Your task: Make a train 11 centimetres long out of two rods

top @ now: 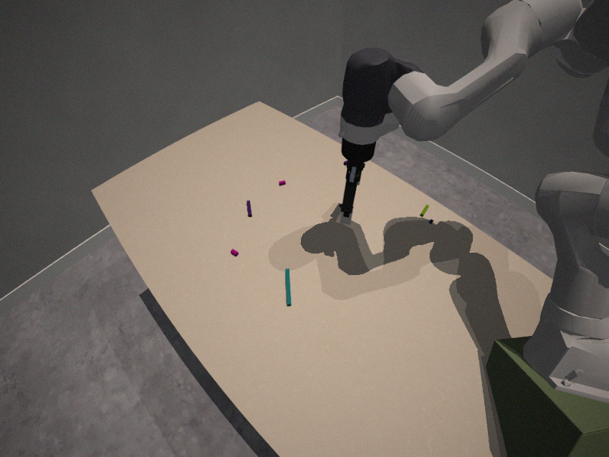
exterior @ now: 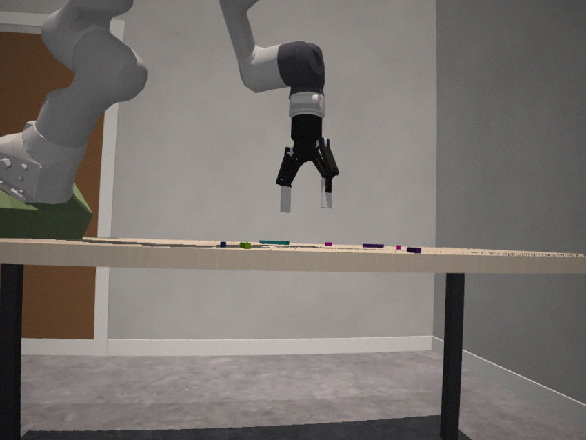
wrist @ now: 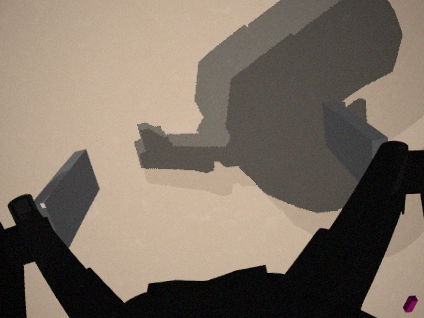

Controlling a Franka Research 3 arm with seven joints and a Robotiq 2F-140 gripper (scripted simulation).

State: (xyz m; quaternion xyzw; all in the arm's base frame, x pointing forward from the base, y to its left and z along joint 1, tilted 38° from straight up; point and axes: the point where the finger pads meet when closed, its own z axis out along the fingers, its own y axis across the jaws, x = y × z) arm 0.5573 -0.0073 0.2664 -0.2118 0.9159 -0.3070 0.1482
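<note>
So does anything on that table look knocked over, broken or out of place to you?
Nothing stands out. The small coloured rods, like the turquoise one and the lime one, lie flat and scattered, none visibly damaged, and the gripper hangs open above the table.

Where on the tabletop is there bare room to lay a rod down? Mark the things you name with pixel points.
Between the turquoise rod (top: 288, 287) (exterior: 274, 242) and the green block (top: 536, 393) (exterior: 42, 220) under the arm's base, shadow aside; also toward the far corner beyond the two magenta rods (top: 281, 182) (top: 233, 252). Tightest: beside the lime rod (top: 424, 210) (exterior: 245, 245), where the blue rod (top: 430, 221) (exterior: 223, 244) sits close.
</note>
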